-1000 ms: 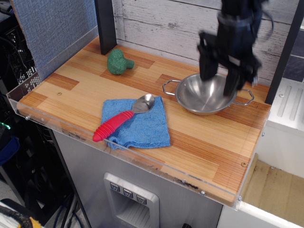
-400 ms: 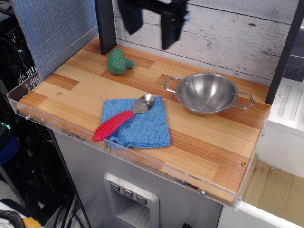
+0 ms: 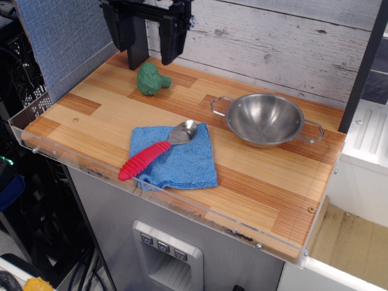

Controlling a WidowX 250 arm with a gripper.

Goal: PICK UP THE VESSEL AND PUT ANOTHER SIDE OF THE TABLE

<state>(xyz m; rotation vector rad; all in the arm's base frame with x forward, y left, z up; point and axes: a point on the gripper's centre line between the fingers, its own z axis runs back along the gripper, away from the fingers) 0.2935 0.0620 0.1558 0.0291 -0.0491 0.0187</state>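
- Vessel point(image 3: 264, 119) first: the shiny steel bowl sits upright on the table point(image 3: 267, 188), right of centre in the frame, close to the back wall.
- It has 2 thin wire loop handles, one sticking out to the left and one to the right, and I can see nothing inside it.
- Nothing is touching the bowl; the gripper point(image 3: 146, 33) is well apart from it, up in the upper left of the frame.
- That gripper hangs above the back left part of the tabletop with its 2 dark fingers point(image 3: 170, 37) pointing down and a clear gap between them; the jaws stand apart and hold nothing.
- Just below the gripper, a little green broccoli toy point(image 3: 151, 79) rests on the wood near the back edge.
- A blue cloth point(image 3: 182, 159) lies flat near the middle of the frame, to the left of the bowl and not touching it.
- On the cloth lies a spoon point(image 3: 157, 151) with a red handle; its metal bowl points toward the upper right, and the handle runs down to the lower left, past the cloth's edge.
- A clear acrylic rim runs along the front and left edges of the table.
- Behind everything is a wall of pale weathered planks point(image 3: 291, 42), with a blue-grey panel point(image 3: 60, 36) at the upper left.
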